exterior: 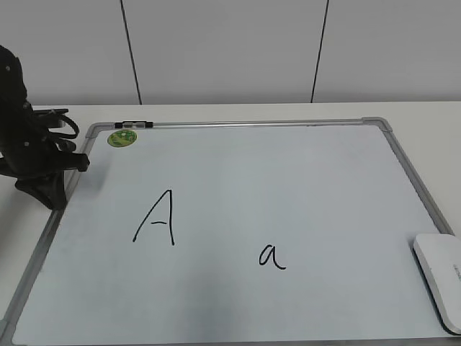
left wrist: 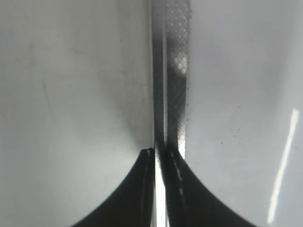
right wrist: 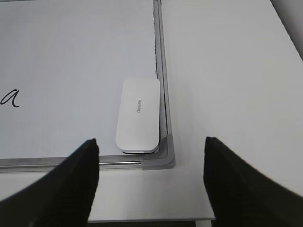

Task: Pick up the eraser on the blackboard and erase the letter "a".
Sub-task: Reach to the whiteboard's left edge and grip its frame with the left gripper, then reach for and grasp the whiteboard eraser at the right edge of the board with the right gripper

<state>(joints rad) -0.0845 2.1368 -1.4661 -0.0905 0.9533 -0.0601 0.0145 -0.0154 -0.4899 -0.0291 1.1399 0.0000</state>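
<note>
Exterior view: the blackboard [exterior: 288, 173], a pale board in a grey metal frame, lies flat on a white table [exterior: 432, 115]. A round green sticker [exterior: 122, 137] sits near its upper left corner, beside a small black clip [exterior: 134, 125] on the top frame. A large capital "A" [exterior: 156, 218] is drawn left of centre, and the letter "a" [exterior: 271, 256] lies to its right, lower down. The eraser [exterior: 440, 277] rests at the lower right edge of the board, well apart from both letters. The left gripper [exterior: 54, 155] sits over the board's left frame. Left wrist view: the dark fingers [left wrist: 142, 189] are pressed almost together above the frame rail [left wrist: 173, 71]. Right wrist view: the right gripper [right wrist: 150, 177] stands spread wide and empty, above the board's corner cap [right wrist: 166, 153]. The eraser [right wrist: 138, 115] lies just beyond it, against the frame.
</note>
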